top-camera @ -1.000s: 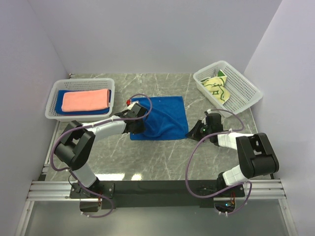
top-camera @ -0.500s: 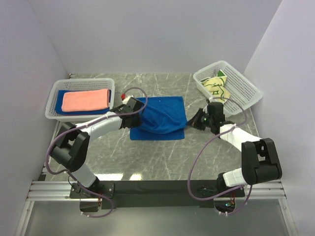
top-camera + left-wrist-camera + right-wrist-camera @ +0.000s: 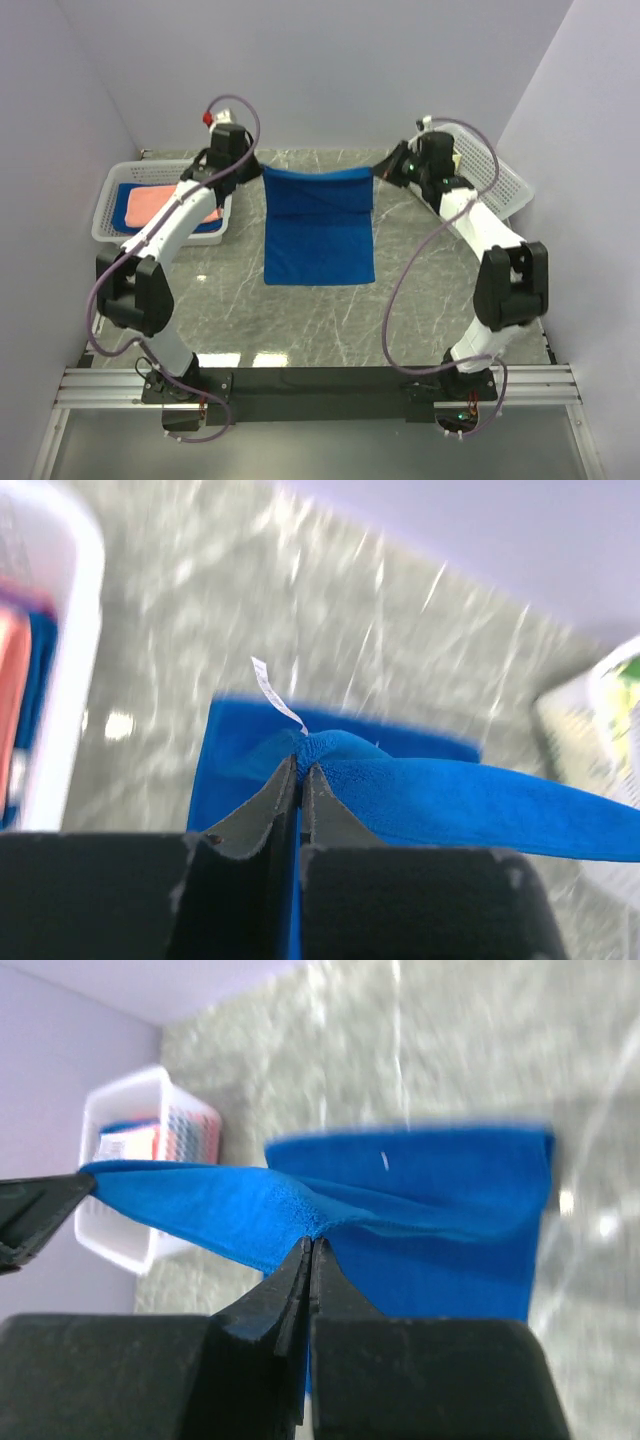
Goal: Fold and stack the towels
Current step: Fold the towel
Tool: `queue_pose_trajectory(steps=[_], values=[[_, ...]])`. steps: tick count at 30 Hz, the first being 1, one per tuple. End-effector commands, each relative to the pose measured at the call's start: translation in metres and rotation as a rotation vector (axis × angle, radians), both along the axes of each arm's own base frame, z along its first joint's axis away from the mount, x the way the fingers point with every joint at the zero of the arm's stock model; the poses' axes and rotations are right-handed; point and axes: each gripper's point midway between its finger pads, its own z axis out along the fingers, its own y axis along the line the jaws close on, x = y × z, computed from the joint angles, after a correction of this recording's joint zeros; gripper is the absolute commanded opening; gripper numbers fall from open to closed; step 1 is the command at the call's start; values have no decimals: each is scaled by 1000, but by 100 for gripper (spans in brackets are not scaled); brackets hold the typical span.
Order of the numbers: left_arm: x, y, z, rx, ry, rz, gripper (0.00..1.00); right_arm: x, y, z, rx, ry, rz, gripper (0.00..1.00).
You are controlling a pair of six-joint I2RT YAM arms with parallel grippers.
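Left gripper (image 3: 300, 768): I am pinching the blue towel (image 3: 319, 230)'s raised left corner.
Right gripper (image 3: 308, 1244): I am pinching its right corner, edge taut for folding.

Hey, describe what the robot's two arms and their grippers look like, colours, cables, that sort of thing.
The left arm and right arm both have white link shells with blocky black joints. A loose purple cable loops along each arm. The left gripper and right gripper each have two dark, flat, wedge-shaped fingers. A small red part sits by the left wrist. Both bases are fixed to a black bar.
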Motion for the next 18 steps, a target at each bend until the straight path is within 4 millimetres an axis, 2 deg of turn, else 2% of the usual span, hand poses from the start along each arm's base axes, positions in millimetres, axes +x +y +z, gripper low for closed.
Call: queue_pose_trajectory(steps=[1, 2, 3, 4, 6, 8, 9, 10, 12, 13, 15, 16, 18], values=[[35, 1, 35, -25, -102, -34, 1, 35, 6, 38, -3, -104, 27, 0], [43, 5, 39, -32, -113, -26, 1, 42, 8, 44, -2, -122, 34, 0], [51, 4, 54, -47, -153, -33, 1, 55, 10, 50, -4, -147, 38, 0], [60, 3, 50, -51, -152, -35, 1, 62, 13, 55, -1, -171, 45, 0], [72, 9, 63, -67, -191, -25, 1, 77, 16, 60, 5, -200, 59, 0], [85, 12, 62, -86, -206, -23, 1, 86, 18, 61, 15, -213, 69, 0], [91, 12, 70, -96, -227, -26, 1, 96, 20, 65, 20, -244, 76, 0], [96, 11, 64, -109, -220, -33, 1, 100, 18, 67, 22, -259, 73, 0], [105, 15, 72, -127, -239, -28, 1, 107, 16, 64, 24, -269, 68, 0], [111, 17, 65, -128, -230, -22, 1, 111, 14, 68, 26, -291, 60, 0], [118, 16, 74, -146, -261, -42, 1, 117, 7, 67, 27, -307, 44, 0], [122, 16, 72, -145, -263, -46, 1, 119, 6, 72, 35, -332, 47, 0], [128, 17, 82, -141, -298, -55, 1, 125, 0, 78, 31, -362, 39, 0]])
